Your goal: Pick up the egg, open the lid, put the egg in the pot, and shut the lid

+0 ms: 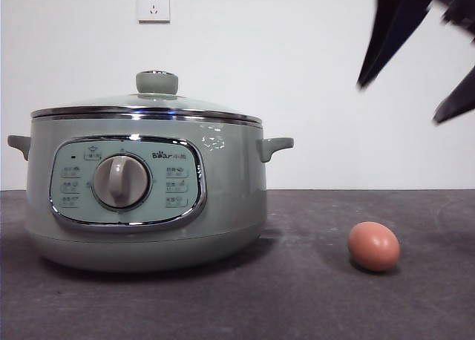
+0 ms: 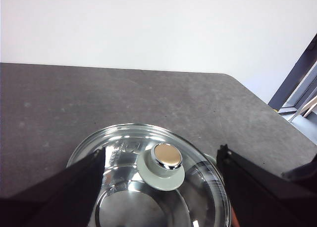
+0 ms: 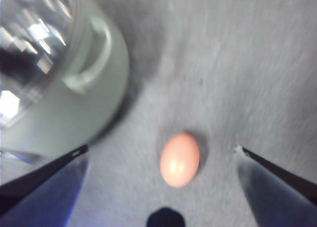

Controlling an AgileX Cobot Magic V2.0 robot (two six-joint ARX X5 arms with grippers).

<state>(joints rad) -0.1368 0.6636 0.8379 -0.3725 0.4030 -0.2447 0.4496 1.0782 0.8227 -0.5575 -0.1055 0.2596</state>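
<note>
The smooth, matte reddish-brown oval egg (image 1: pixel 373 246) lies on the dark, grainy table (image 1: pixel 297 295), well apart from the round sage-green pot (image 1: pixel 145 191). The clear glass lid (image 1: pixel 145 102) with its chrome rim sits closed on it. The right gripper (image 3: pixel 161 150) hangs spread above the egg; the left gripper (image 2: pixel 161 160) gapes above the lid's knob (image 2: pixel 166 160).

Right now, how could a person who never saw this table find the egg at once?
Start at the big sage-green pot with its glass lid on. On the dark table, clear of the pot's handle side, lies the egg, under the open right hand. It is the only small reddish-brown oval.
</note>
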